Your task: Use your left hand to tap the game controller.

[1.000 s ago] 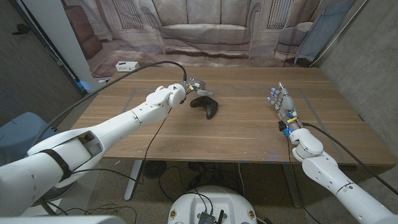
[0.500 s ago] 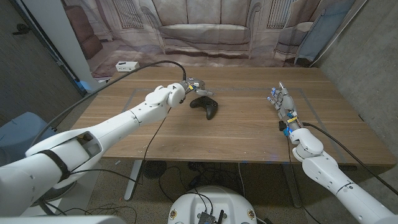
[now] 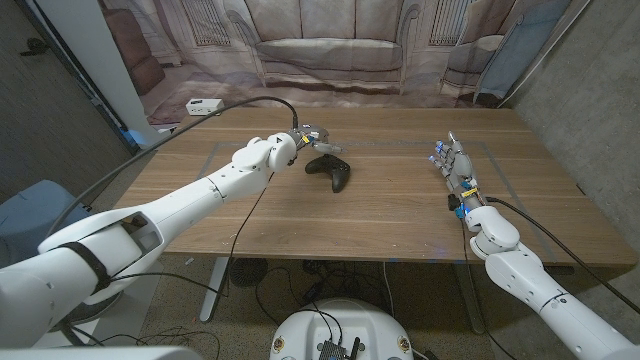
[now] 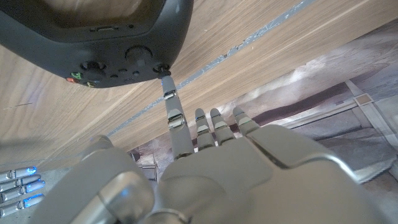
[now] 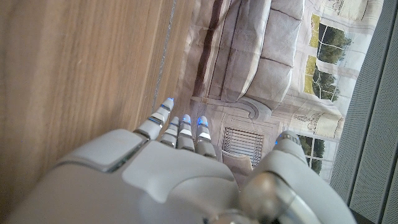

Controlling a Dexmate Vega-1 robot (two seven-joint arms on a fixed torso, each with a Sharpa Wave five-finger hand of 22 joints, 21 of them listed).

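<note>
Near the table's (image 3: 400,215) middle lies the black game controller (image 3: 331,169), rigid, light, likely to skid; tap its top face. Left hand (image 3: 312,138), fingers apart, one fingertip (image 4: 166,77) touching it; right hand (image 3: 456,166) released, apart.

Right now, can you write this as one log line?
left hand: fingertip touching game controller | right hand: open, idle | table: controller left-centre
</note>
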